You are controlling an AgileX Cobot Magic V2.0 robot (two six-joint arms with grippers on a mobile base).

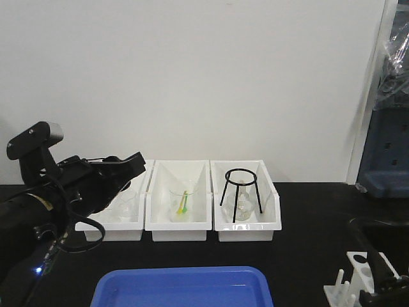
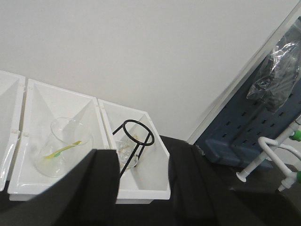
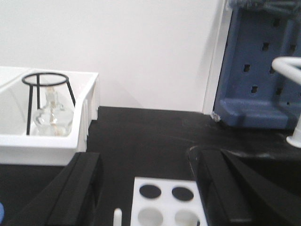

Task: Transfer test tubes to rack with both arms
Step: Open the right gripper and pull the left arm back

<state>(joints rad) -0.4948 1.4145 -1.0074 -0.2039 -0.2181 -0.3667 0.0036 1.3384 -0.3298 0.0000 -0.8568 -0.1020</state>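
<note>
Rack: cut by the bottom edge at 5 o'clock in the front view; in the right wrist view only its top holes and one peg show at 6 o'clock.
Blue tray: its near side is lost below the frame at 6 o'clock.
Left arm: covers part of the left bin at 9 o'clock; what that bin holds is too faint to name.
Left gripper: only dark, blurred fingers at 6 o'clock in its wrist view; bases cropped.
Right gripper: two fingers cropped at the bottom edge.
Test tubes: none can be made out.
</note>
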